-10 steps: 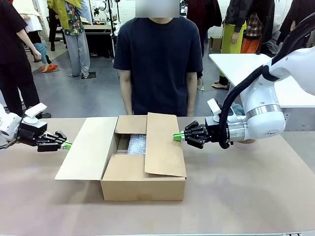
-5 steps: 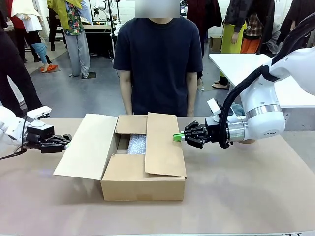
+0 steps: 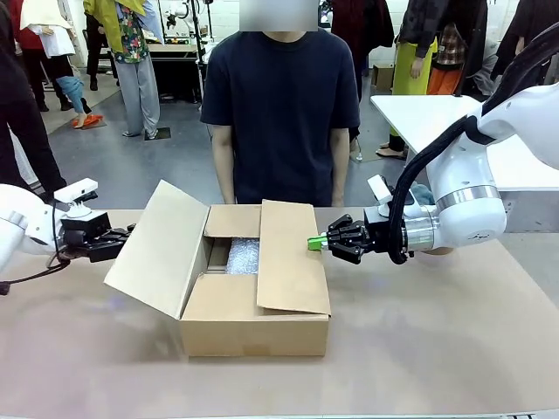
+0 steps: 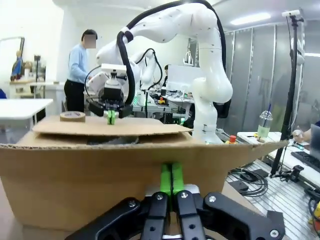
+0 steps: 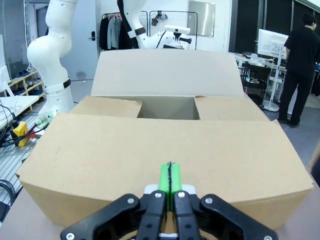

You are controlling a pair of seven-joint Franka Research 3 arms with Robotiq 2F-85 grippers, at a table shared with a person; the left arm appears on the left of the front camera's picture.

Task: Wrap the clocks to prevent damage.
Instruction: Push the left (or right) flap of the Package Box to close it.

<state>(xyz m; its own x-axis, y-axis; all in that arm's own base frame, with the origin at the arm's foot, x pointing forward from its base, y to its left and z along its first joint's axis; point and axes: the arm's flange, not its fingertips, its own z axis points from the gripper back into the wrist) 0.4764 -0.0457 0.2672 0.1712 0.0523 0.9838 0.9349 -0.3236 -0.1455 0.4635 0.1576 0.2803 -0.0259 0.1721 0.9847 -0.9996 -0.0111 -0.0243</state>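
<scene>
While my left tool (image 4: 171, 170) leans on the outer face of the left flap (image 3: 162, 249), its two green pads are pressed together and hold nothing. This flap is lifted from the bench (image 3: 419, 340) and stands tilted, with its free edge up and to the left, higher than the top of the box (image 3: 253, 330). Seen from the front, the tips of this tool are hidden behind the flap, at the left side of the box.

My right tool (image 3: 315, 243) is also fully narrow and holds nothing. It comes in from the right, lying almost level, and its green tips touch the right flap (image 3: 293, 262) close to its right edge. This flap is folded down over the right half of the box. The near flap (image 3: 218, 301) is folded inward as well and lies partly under the right flap.

The box stands in the middle of the bench. Between the flaps an opening is left, and in it I see bubble wrap (image 3: 243, 256) lying inside the box, toward the right side of the opening. Whether a clock is inside the wrap I cannot tell.

At the far side of the bench a person (image 3: 279, 105) in a dark T-shirt stands just behind the box, arms down.
</scene>
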